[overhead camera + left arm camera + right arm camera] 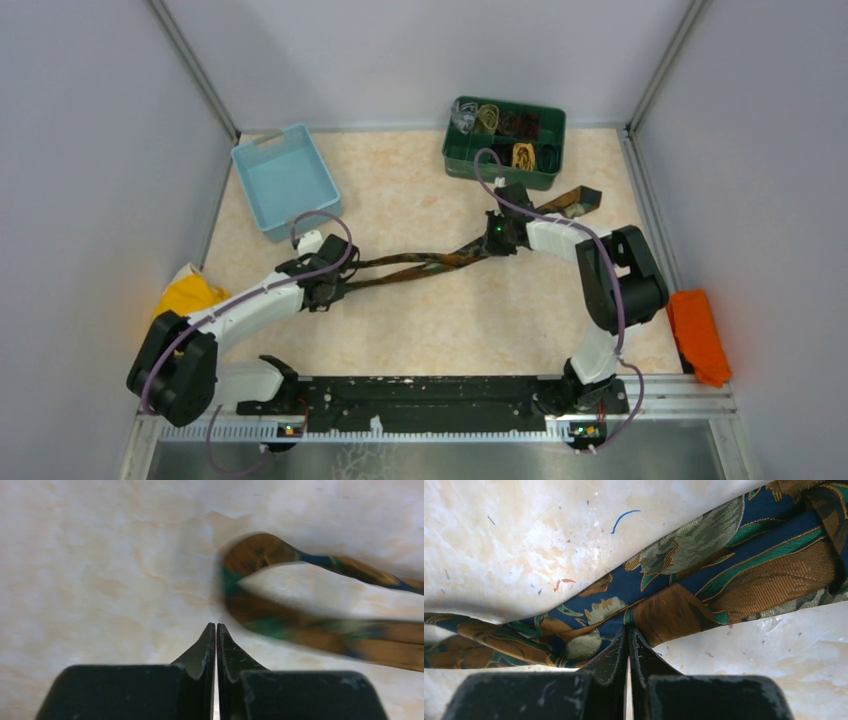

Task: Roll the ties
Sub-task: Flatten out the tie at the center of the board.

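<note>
2 arms extended forward; left gripper (216, 627) closed, right gripper (628, 631) pinching tie (734, 565).

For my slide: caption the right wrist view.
Shut fingers nip the near edge of the doubled tie on the table.

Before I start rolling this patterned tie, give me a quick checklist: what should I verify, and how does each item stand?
1. Right gripper holds the patterned tie: ok, its tips are shut on fabric that bunches there.
2. Left gripper holds the tie: not ok, jaws shut on nothing; the folded end lies just beyond its tips.
3. Tie doubled over: ok, two strands run between the grippers.
4. Tie flat on the table: cannot tell, the left wrist view is blurred.
5. Room in the green bin: cannot tell, coiled cords sit in several compartments.
</note>
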`<action>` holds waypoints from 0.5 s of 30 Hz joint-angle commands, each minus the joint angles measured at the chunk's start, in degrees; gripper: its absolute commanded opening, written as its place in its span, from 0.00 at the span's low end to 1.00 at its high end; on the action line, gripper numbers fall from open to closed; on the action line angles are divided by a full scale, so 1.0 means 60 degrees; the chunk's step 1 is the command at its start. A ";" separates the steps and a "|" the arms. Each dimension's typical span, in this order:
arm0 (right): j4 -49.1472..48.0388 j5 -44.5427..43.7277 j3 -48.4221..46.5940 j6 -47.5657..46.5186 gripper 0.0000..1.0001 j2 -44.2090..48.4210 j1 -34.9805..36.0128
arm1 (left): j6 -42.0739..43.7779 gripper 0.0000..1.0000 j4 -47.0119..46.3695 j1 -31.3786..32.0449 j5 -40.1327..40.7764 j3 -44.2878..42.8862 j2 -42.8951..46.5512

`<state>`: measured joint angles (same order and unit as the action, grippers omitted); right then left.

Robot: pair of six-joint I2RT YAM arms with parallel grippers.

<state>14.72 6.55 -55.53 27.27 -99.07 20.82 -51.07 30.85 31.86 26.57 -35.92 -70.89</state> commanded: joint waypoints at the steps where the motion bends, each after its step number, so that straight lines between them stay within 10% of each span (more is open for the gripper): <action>1: 0.0751 -0.1892 0.0236 -0.0435 0.01 -0.0393 -0.0397 | -0.0197 0.12 0.0943 -0.0074 0.1232 0.0100 -0.0206; 11: 0.0519 -0.1606 -0.1537 -0.1029 0.33 0.0830 0.1171 | 0.0938 0.30 -0.0628 -0.0063 0.0140 0.0570 0.1710; 15: 0.0376 -0.1273 -0.2570 -0.1218 0.31 0.0252 0.1811 | 0.1326 0.01 -0.0787 -0.0060 -0.0301 0.0396 0.2929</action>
<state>18.35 -1.93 -63.72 22.17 -97.45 28.38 -46.39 28.86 31.46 27.64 -32.47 -59.24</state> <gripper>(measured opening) 0.346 0.097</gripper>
